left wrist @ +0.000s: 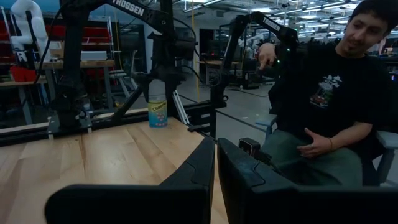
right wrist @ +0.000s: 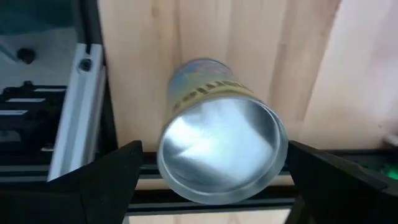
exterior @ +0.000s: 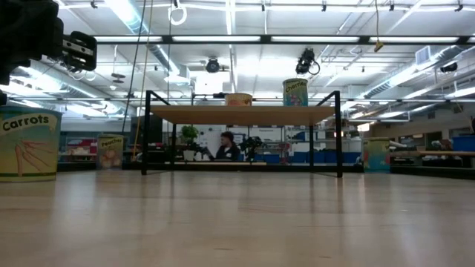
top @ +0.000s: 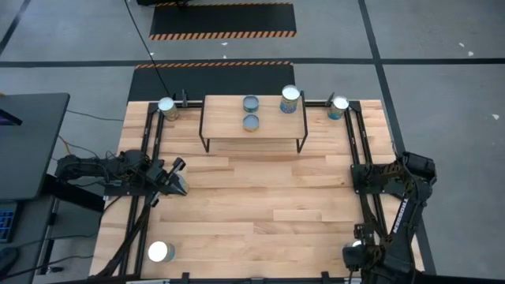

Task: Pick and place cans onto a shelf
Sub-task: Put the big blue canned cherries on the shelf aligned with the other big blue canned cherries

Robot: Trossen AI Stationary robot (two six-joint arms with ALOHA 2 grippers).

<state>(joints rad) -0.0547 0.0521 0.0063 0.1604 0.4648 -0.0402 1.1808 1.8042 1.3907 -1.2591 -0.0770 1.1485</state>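
The right gripper [right wrist: 211, 171] hangs spread wide over a silver-topped can [right wrist: 219, 155] at the table's near right corner, fingers either side, not touching. The left gripper [top: 178, 175], fingers nearly closed and empty, hovers at the left. Three cans stand on the shelf [top: 225, 130]; others stand at the corners.

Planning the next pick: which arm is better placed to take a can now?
Right, probably. The right end effector hangs open directly above a can at the table's near right corner, fingers either side. The left end effector is shut, with a can near it.
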